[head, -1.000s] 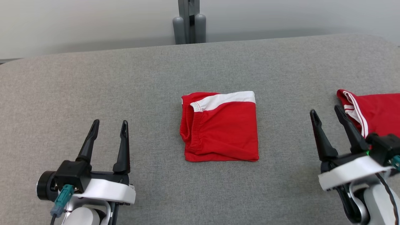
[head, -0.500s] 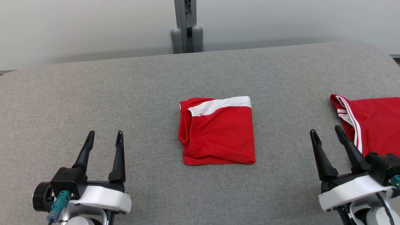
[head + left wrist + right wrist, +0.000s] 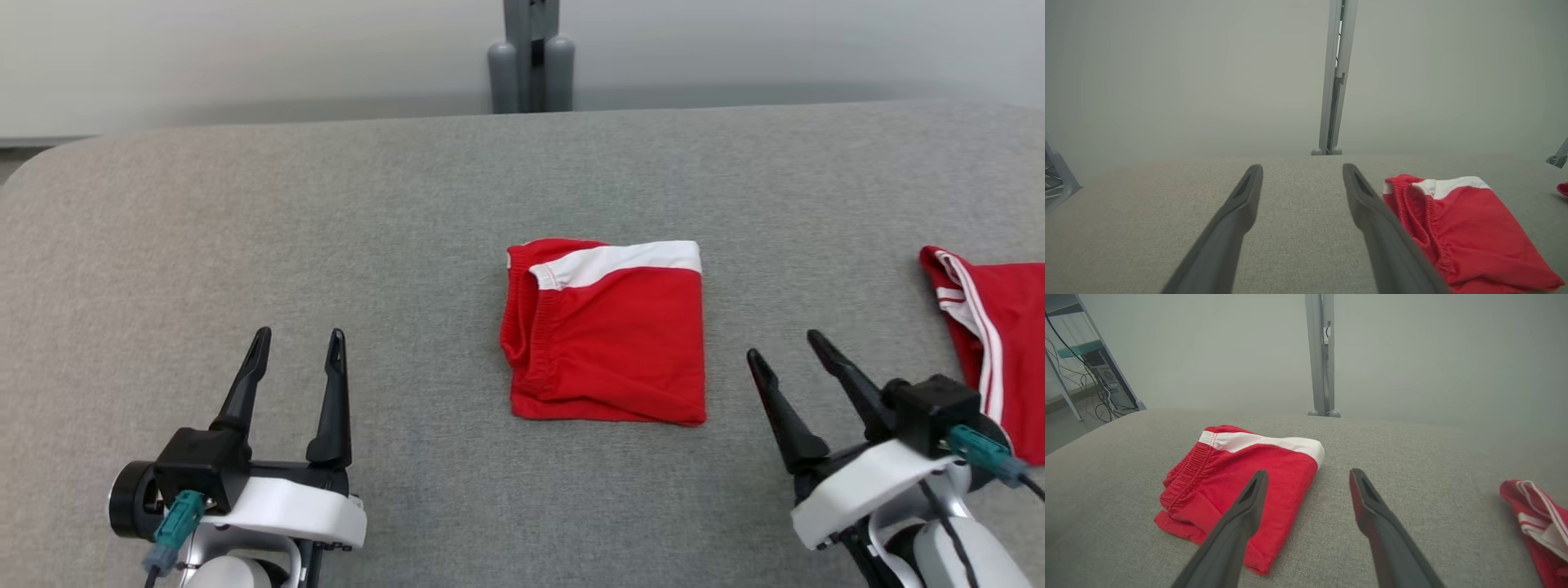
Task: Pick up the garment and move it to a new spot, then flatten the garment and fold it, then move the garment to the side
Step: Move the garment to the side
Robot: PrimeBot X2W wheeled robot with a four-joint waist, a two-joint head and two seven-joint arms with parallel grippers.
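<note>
- The grey fabric-covered surface [image 3: 245, 229] spans the whole head view, its far edge running in front of a pale wall and a grey post [image 3: 531, 57]; nothing here acts as a container, and both pieces of clothing lie directly on the cloth.
- The garment [image 3: 608, 343], red and already folded into a nearly square packet, sits flat around the middle of the surface, a little towards its right edge; being so close to square it has no strong long axis.
- A second red garment [image 3: 1000, 343] with white stripes lies at the right edge, well apart from the folded one and cut off by the frame.
- The right tool [image 3: 781, 345] hovers near the near edge with its fingers spread and nothing between them; the garment lies just ahead and to its left, and this looks like the nearer arm.
- The left tool [image 3: 299, 335] is likewise spread and empty, over the near-left part of the surface; the garment lies ahead and well to its right.
- The gathered waistband [image 3: 522, 335] runs along the garment's left side, near to far; a white band [image 3: 629, 260] lines its far side.
- Judging by the tidy fold, only the shift to the side seems left; the right tool would need to close on the packet's right side without spilling the layers.
</note>
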